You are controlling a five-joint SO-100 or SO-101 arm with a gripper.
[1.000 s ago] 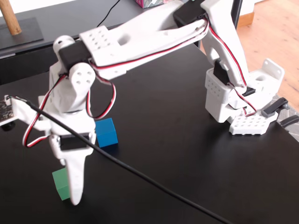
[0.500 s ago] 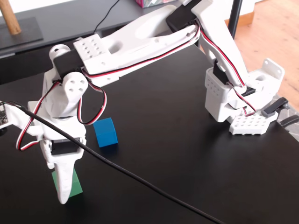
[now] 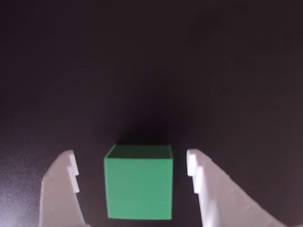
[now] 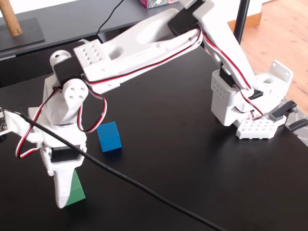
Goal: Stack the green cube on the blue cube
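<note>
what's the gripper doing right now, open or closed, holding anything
Gripper: open, fingers on either side of the green cube with gaps showing, not gripping it; cube on the table.

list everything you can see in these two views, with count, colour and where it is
green cube: 1, light green, on the black table between the open fingers in the wrist view, a gap on each side; partly hidden behind the gripper at lower left of the fixed view
blue cube: 1, bright blue, on the table just right of the gripper in the fixed view, apart from the green cube
table: 1, black, under everything
black cable: 1, runs across the table from the wrist toward the bottom edge
wooden post: 1, tan, on a dark base, top left
arm: 1, white, reaching from its base at right
gripper: 1, white, open around the green cube
</note>
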